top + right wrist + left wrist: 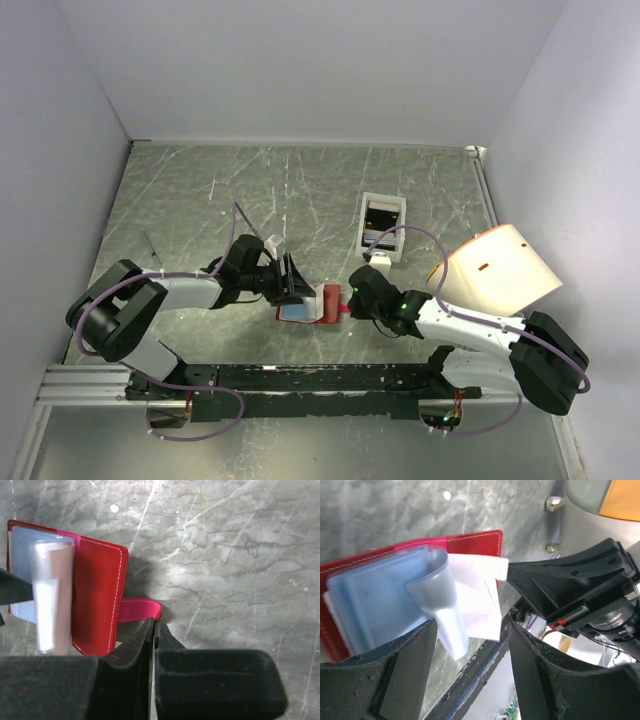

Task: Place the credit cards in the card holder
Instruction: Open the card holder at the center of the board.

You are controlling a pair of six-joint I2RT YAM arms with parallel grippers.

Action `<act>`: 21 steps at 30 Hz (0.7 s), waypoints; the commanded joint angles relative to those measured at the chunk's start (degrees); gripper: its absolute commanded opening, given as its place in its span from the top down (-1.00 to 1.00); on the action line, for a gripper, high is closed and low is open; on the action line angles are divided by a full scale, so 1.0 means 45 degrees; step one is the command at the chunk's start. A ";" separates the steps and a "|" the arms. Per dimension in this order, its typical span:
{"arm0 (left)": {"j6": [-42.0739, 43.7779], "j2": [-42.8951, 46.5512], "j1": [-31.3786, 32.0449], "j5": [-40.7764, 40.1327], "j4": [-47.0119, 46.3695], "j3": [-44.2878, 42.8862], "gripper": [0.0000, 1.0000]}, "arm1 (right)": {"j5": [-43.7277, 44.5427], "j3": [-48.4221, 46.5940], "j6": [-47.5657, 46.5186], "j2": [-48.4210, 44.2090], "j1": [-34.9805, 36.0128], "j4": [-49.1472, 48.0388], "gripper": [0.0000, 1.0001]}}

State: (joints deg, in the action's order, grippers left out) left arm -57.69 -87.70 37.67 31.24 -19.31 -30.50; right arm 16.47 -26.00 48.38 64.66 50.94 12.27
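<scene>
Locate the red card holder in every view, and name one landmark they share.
Top external: card holder at the centre of the picture, lying open.
Left wrist: card holder upper left, partly covered by its own pockets.
Right wrist: card holder at the left edge.
Shared landmark: its pale blue inner pocket.

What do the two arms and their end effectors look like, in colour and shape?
The left arm and right arm have white links, bulky black joints and looping lilac cables. The right arm shows a green light. Left end effector and right end effector: black wedge-shaped fingers.
</scene>
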 commanded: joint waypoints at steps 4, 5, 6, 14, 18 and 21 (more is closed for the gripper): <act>-0.0985 -0.0434 0.0522 0.0928 -0.2604 -0.0018 -0.35 | -0.0175 -0.0158 -0.0458 0.0255 -0.0088 -0.1165 1.00; -0.1044 -0.0577 0.0562 0.0986 -0.2782 -0.0085 -0.33 | -0.0224 -0.0274 -0.0451 0.0220 -0.0089 -0.1021 0.96; -0.1115 -0.0732 0.0599 0.1094 -0.3024 -0.0137 -0.32 | -0.0296 -0.0353 -0.0457 0.0115 -0.0089 -0.0881 0.90; -0.0722 -0.1802 0.0810 0.1242 -0.2828 -0.1229 -0.35 | 0.0021 -0.0845 -0.0804 -0.1505 -0.0103 0.1265 0.23; -0.0780 -0.2076 0.0867 0.1288 -0.3160 -0.1465 -0.32 | -0.0454 -0.1190 -0.1270 -0.2263 -0.0099 0.1881 0.15; -0.0696 -0.2247 0.0950 0.1258 -0.3110 -0.1659 -0.33 | -0.0878 -0.1260 -0.1373 -0.2825 -0.0089 0.2003 0.16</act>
State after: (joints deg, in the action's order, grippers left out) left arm -62.15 -96.79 41.10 35.42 -30.89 -35.90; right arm 14.66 -30.15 44.12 54.85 50.78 18.28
